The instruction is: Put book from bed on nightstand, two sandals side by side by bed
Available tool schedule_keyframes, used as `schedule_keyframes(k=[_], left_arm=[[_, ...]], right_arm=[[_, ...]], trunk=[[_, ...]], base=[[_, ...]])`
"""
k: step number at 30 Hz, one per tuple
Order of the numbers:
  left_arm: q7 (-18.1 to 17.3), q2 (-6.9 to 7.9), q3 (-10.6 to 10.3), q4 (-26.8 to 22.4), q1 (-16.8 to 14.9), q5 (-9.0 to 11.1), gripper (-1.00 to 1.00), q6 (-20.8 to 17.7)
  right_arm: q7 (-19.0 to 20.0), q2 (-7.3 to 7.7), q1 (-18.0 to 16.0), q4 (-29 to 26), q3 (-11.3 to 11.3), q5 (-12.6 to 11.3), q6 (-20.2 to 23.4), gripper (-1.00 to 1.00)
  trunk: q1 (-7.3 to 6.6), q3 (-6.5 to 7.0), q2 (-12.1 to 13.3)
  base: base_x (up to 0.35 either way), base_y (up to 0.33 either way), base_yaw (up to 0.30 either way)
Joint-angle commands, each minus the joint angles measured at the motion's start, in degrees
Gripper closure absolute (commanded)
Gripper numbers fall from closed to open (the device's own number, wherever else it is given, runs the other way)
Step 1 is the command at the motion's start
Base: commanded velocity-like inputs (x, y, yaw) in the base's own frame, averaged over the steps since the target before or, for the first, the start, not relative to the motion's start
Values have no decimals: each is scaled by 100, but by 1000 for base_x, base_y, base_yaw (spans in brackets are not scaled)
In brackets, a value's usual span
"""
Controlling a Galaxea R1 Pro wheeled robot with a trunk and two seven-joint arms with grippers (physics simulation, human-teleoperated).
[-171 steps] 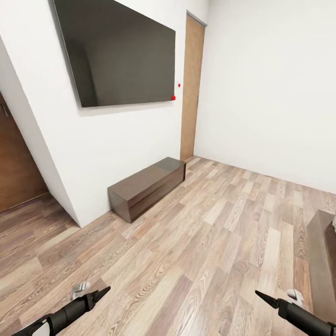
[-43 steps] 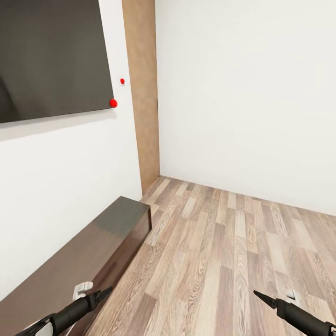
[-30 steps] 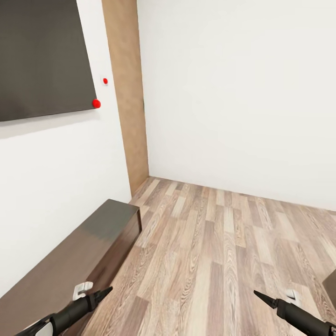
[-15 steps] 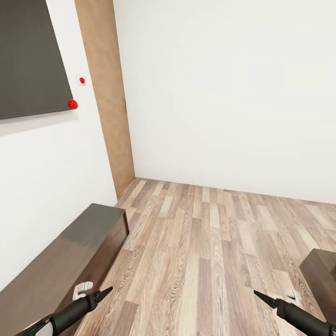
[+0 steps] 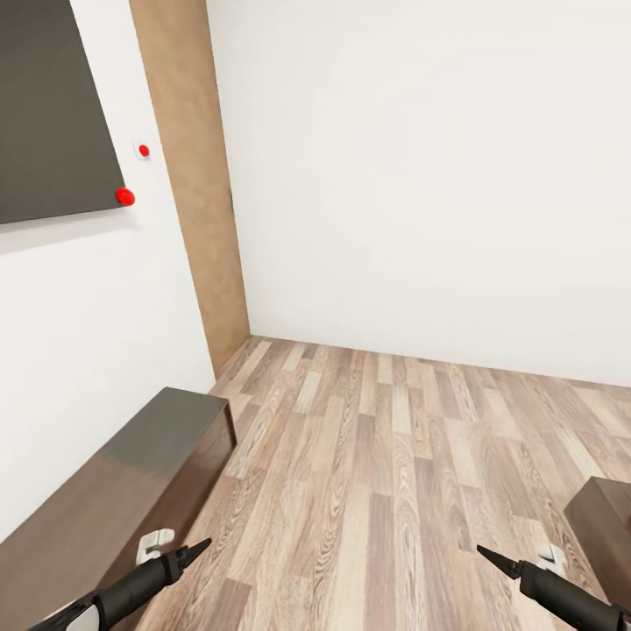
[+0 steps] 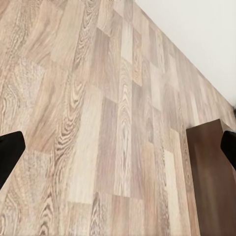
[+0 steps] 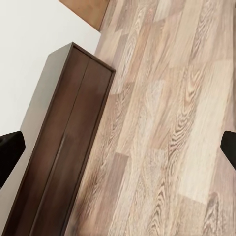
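Book, sandals, bed top: none of these are in front of the cameras at this moment. Best lead is the dark brown corner [image 5: 603,517] at the lower right of the head view; can't tell if it's bed frame or nightstand.

So the step in hand, by my read, is travel: robot is on its way within the bedroom and needs the bed in sight. To do it well: swing base/head toward the right, toward that brown corner, w/ slow rotation so the mattress comes fully into frame before committing an arm. Keep clear of the long low bench [image 5: 105,491] along the left wall; it sits near the left arm, risk of clipping it on a turn.

Left gripper [image 5: 194,549] and right gripper [image 5: 487,554] hang low over the wood floor [image 5: 394,473], both holding nothing. In the wrist views the dark fingers [image 6: 11,151] sit at opposite edges of the frame, i.e. spread wide; same for the right [image 7: 10,147]. Fine as is, no need to close en route.

Further out: wall panel [image 5: 48,114], dark, w/ red dot [image 5: 125,196] at its corner, tan door [image 5: 197,193], white walls.
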State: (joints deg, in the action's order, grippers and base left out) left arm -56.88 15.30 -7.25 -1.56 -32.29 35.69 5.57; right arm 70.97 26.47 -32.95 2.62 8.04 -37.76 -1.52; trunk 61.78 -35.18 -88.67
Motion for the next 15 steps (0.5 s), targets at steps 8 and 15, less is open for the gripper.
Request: schedule_keyframes(k=[8,15], left_arm=[[-1,0,-48,6,-5,26,-100,58],[0,1,-48,14,-5,26,-100,58]], right_arm=[[20,-1,-10,19,52,-47,-15,-100],[18,-1,-10,20,48,-47,-15,-100]], trunk=[[3,-6,-3],[3,-6,-3]], base=[[285,-165,-90],[286,-141,-183]])
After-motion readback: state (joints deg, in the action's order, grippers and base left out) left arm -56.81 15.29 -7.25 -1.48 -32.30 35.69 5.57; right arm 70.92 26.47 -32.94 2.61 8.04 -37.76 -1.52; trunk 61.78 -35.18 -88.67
